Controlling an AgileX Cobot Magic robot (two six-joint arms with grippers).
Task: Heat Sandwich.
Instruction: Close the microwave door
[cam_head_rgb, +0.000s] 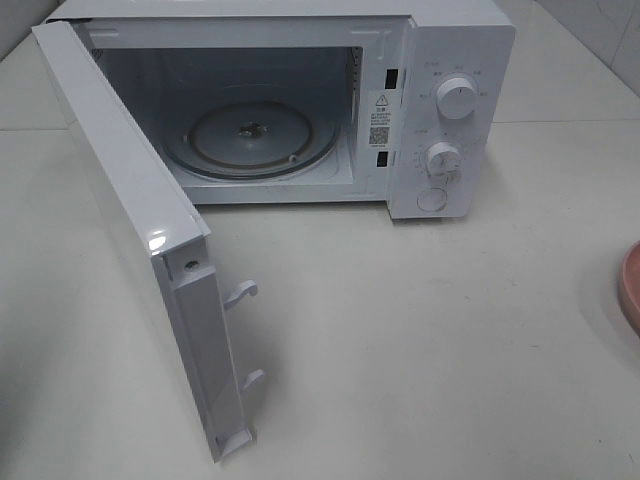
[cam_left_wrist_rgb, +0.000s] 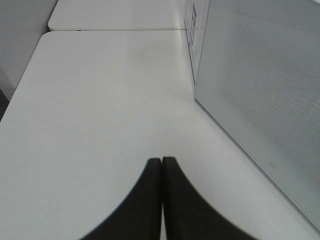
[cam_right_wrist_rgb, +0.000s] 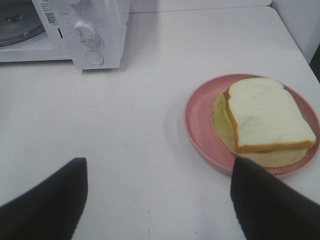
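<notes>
While the right claw (cam_right_wrist_rgb: 157, 197) hangs spread, the sandwich (cam_right_wrist_rgb: 267, 117) lies on its plate (cam_right_wrist_rgb: 200, 125) just beyond one finger.

Left hand (cam_left_wrist_rgb: 161, 162): the two dark fingers are pressed together along their full visible length, no gap, nothing between them; tips low over the table, contact can't be told. Right hand (cam_right_wrist_rgb: 159, 167): fingers spread wide, one dark finger (cam_right_wrist_rgb: 47, 202) on each side of the wrist view, nothing held, tips above the table. Neither arm shows in the exterior high view, so arm pose unknown.
</notes>
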